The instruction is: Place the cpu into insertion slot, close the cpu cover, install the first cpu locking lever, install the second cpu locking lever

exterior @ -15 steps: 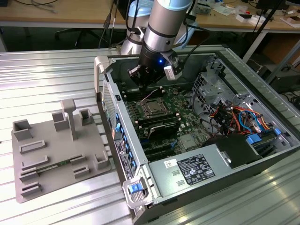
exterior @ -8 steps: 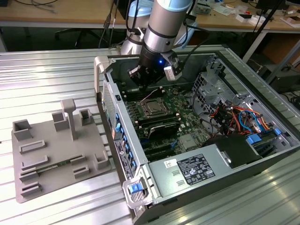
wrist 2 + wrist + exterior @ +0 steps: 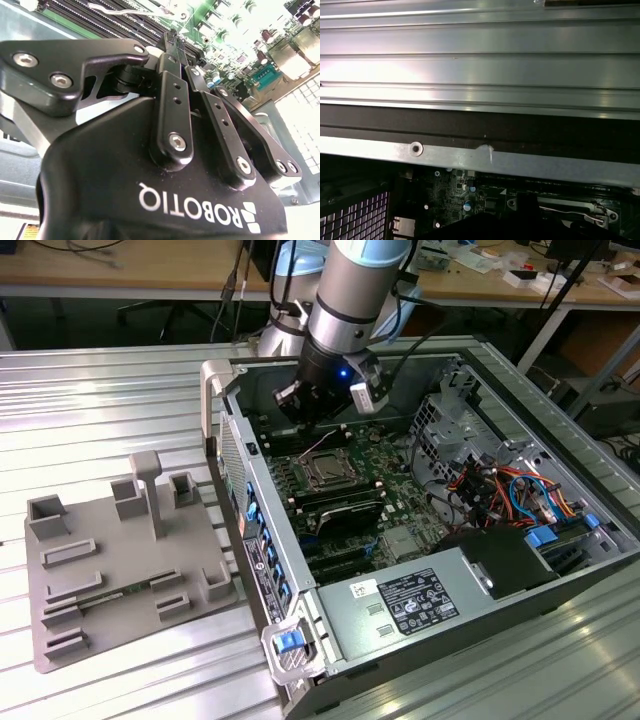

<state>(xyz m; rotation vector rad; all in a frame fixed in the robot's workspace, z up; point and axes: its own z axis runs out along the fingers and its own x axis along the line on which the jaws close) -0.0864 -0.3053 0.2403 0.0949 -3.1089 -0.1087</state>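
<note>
So your black gripper (image 3: 322, 412) is hanging inside the open grey metal computer case (image 3: 232, 455), just above the green motherboard (image 3: 385, 462) and a bit toward the back edge from the square black insertion slot with the thin silver rim (image 3: 327, 470). The jaws are together; in the second wrist view the black linkage bars of the gripper (image 3: 172, 47) run off toward the board. The slot sits roughly mid-board, with the thin silver hinged cpu cover (image 3: 328, 457) lying around it, and something silvery-grey shows in the middle, but whether that's the small flat cpu chip is hard to call. In the first wrist view you get the ribbed aluminium table (image 3: 480, 60), the case wall, and a thin silver wire lever (image 3: 565, 211) lying flat by the socket frame. To the exterior view's right of the slot there's the grey power supply box (image 3: 410, 605), and on the exterior view's left a grey plastic fixture tray (image 3: 120, 570) sits on the table, right beside the case.
</note>
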